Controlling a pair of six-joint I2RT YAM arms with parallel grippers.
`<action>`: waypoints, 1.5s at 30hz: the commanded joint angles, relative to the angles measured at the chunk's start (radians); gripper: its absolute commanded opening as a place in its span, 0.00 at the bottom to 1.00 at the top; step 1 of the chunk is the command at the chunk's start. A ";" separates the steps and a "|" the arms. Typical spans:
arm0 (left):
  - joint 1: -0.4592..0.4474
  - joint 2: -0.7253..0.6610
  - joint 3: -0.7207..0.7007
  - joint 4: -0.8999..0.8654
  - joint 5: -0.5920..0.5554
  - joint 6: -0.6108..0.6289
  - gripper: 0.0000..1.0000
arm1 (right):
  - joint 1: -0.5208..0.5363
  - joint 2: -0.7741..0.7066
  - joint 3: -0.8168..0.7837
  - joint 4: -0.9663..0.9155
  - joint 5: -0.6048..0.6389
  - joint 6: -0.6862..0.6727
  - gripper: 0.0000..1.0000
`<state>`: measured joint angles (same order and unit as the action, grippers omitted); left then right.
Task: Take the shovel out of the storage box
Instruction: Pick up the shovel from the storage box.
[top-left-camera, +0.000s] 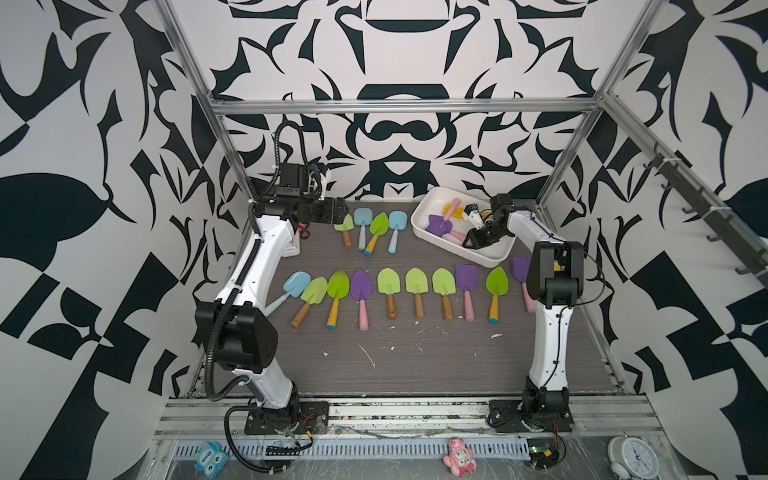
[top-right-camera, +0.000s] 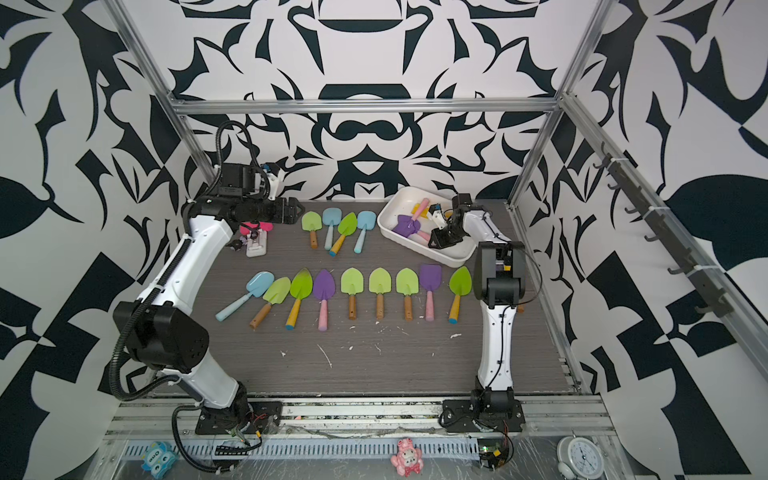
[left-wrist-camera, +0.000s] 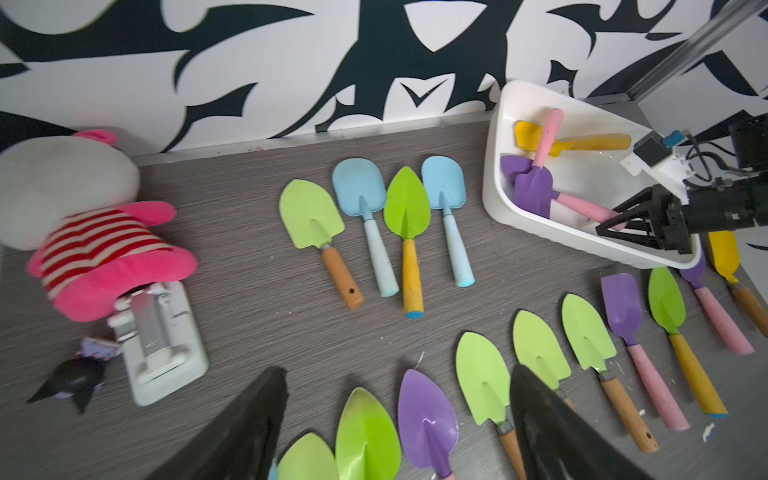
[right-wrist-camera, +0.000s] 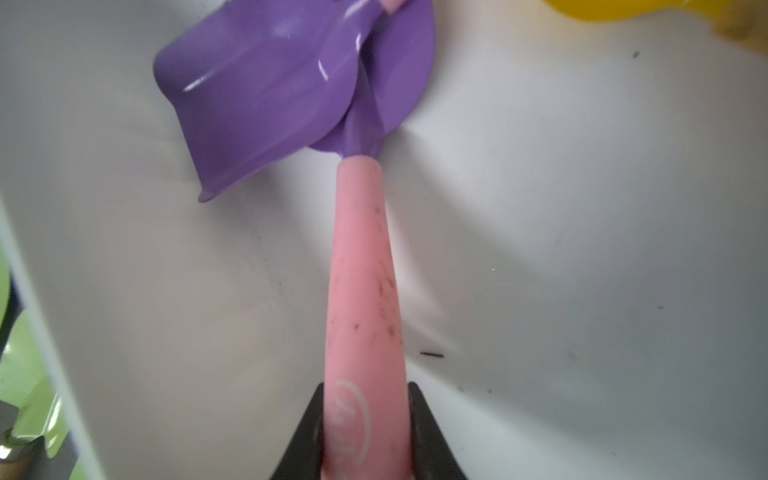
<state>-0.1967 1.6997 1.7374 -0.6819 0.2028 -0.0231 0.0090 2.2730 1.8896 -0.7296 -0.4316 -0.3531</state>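
The storage box (top-left-camera: 420, 227) (top-right-camera: 388, 230) (left-wrist-camera: 494, 178) is a white tub at the back right of the table. In it lie two purple shovels with pink handles and a yellow shovel (left-wrist-camera: 582, 143). My right gripper (top-left-camera: 466, 242) (top-right-camera: 433, 242) (left-wrist-camera: 611, 222) (right-wrist-camera: 365, 399) reaches into the box and is shut on the pink handle (right-wrist-camera: 361, 270) of the pointed purple shovel (right-wrist-camera: 405, 62). That shovel's blade lies partly under the other purple shovel's square scoop (right-wrist-camera: 257, 95). My left gripper (top-left-camera: 343, 210) (top-right-camera: 298, 208) (left-wrist-camera: 399, 374) hangs open and empty above the table's back left.
Several shovels lie in a long row (top-left-camera: 388, 282) across the table's middle. A shorter row (top-left-camera: 376, 226) sits behind it, left of the box. A pink striped plush (left-wrist-camera: 104, 249) and a white clamp (left-wrist-camera: 162, 345) rest at the back left, under the left arm.
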 joint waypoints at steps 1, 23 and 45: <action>-0.048 0.035 0.040 0.052 0.044 -0.054 0.86 | -0.001 -0.101 -0.025 0.067 0.000 0.021 0.03; -0.313 0.406 0.278 0.574 0.122 -0.894 0.86 | 0.005 -0.401 -0.166 -0.032 0.266 0.179 0.00; -0.398 0.588 0.386 0.639 0.057 -1.178 0.86 | 0.199 -0.751 -0.446 0.351 0.246 0.462 0.00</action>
<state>-0.5968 2.2681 2.1376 -0.0849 0.2924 -1.1591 0.1959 1.5631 1.4464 -0.4477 -0.1791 0.0719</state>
